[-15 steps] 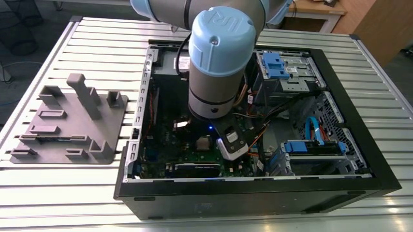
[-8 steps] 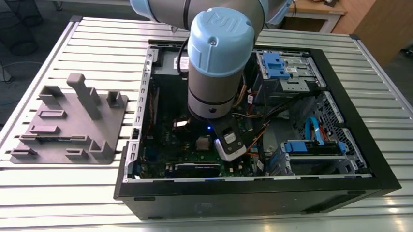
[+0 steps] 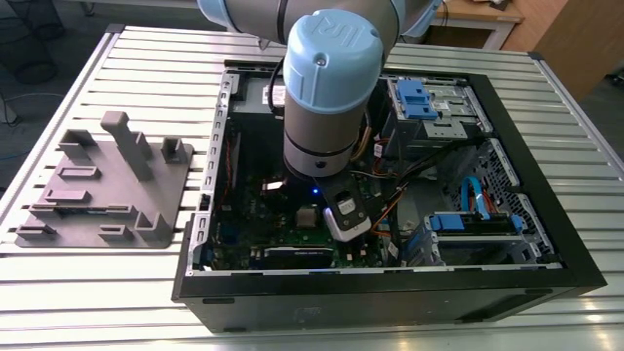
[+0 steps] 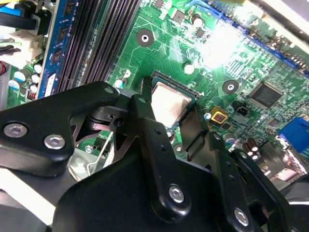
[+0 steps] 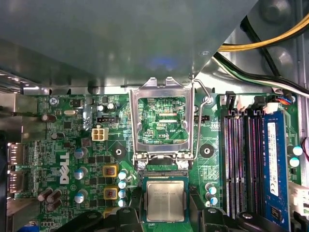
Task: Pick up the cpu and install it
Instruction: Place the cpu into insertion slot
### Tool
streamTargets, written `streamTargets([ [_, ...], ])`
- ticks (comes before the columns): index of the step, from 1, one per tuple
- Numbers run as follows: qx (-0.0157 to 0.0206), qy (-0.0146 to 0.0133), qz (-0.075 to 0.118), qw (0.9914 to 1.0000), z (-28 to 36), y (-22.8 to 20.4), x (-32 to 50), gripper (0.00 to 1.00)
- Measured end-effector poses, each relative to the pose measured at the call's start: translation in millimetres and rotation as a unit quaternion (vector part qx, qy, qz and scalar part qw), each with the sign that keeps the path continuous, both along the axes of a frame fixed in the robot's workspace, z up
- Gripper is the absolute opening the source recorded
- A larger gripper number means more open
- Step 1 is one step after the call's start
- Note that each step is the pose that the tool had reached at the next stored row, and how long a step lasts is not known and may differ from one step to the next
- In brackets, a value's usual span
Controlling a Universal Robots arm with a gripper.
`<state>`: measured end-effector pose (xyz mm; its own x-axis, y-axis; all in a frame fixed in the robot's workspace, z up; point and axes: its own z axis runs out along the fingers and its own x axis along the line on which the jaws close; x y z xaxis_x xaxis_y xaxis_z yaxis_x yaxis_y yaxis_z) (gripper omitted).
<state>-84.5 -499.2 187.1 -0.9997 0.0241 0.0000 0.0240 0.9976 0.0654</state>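
Note:
The cpu is a small square chip with a silvery top. It lies flat over the motherboard's socket inside the open computer case. My gripper hangs low over it with one black finger at one edge of the chip and the other finger at the opposite edge. Both press against the cpu, so the gripper is shut on it. The socket's metal retention frame stands flipped open just beyond the chip, its wire lever raised beside it.
Memory slots with a blue stick run beside the socket. Yellow and black cables cross the case. A grey plastic fixture sits on the slatted table at the exterior view's left. The arm reaches down into the case.

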Motion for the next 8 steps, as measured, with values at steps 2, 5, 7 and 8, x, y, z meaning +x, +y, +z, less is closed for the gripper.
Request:
streamTargets([
  [2,0.0001,0.0000,0.000,1.00000,-0.2,0.0,0.0,0.47],
  [5,0.0001,0.0000,0.000,1.00000,-0.3,0.0,0.0,0.47],
  [7,0.0001,0.0000,0.000,1.00000,-0.3,0.0,0.0,0.47],
  [8,0.0001,-0.0001,0.000,1.00000,-0.3,0.0,-0.1,0.47],
])
